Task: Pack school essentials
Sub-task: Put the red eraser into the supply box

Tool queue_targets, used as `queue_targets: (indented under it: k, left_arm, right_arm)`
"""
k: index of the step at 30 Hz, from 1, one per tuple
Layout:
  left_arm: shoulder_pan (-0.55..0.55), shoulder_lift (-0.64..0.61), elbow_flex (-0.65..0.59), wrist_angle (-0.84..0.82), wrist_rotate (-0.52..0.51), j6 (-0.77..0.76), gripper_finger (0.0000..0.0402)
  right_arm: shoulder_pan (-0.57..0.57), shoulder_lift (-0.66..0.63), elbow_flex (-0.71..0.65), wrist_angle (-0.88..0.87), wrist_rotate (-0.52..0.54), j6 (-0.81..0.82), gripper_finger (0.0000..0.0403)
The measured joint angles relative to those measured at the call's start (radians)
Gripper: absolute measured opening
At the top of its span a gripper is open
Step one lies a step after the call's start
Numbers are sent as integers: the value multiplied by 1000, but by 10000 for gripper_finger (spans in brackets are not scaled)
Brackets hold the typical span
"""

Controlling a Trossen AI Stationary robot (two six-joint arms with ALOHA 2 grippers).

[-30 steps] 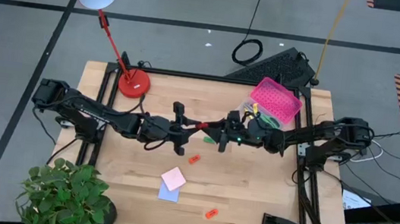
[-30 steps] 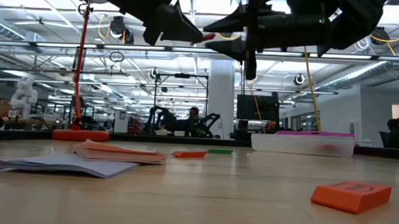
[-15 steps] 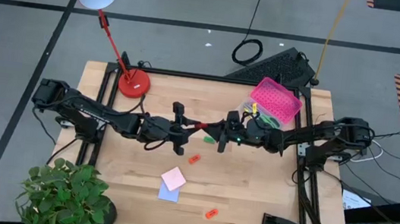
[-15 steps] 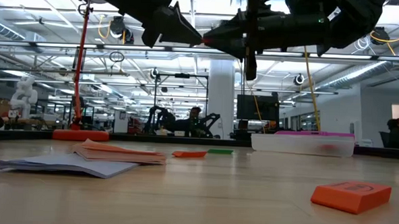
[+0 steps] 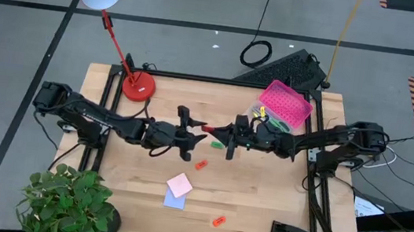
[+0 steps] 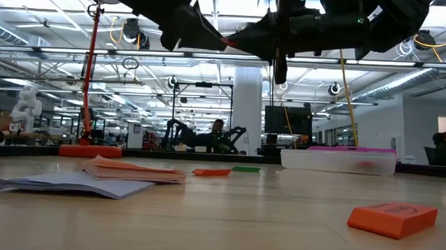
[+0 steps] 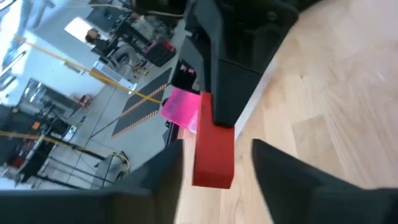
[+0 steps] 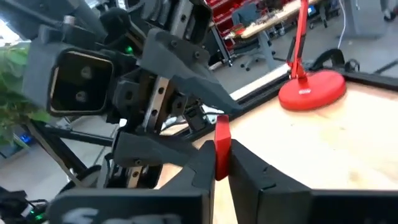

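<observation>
High view: we see the right claw (image 5: 220, 131), clamped on the red eraser (image 5: 205, 125), held close to the spread-fingered left claw (image 5: 190, 134) above the worktop (image 5: 259, 209); we judge a handover.

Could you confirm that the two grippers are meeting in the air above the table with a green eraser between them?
Not quite: the eraser between them is red, not green, as the left wrist view shows. The rest holds: the left gripper and the right gripper meet in the air above the table.
</observation>
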Motion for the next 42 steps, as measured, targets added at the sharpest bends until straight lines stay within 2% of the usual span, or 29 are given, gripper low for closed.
queue_targets:
  k: [5,10,16,21,25,27,31,35,42]
  left_arm:
    - [-24,0,0,13,-58,-64,280]
    - [-28,0,0,10,-109,-129,314]
    - [-27,0,0,1,-121,-199,306]
    - [-27,0,0,-8,-116,-256,282]
    - [-13,0,0,-45,-31,-306,266]
    - [-4,0,0,-56,3,-331,258]
    - [11,0,0,-73,36,-359,246]
    - [19,0,0,-80,42,-370,239]
    - [19,0,0,-82,46,-375,237]
  right_arm:
    - [-1,-48,0,-64,0,-92,10]
    - [-11,-132,-1,-171,0,-192,11]
    - [-32,-251,-1,-367,0,-348,11]
    - [-41,-348,-1,-571,6,-617,11]
    - [-40,-414,-1,-770,11,-874,11]
    - [-40,-438,-1,-861,47,-973,11]
    - [-40,-469,-1,-1003,205,-1078,11]
    - [-43,-482,-36,-1036,332,-1142,11]
    - [-96,-483,-159,-1033,345,-1348,11]
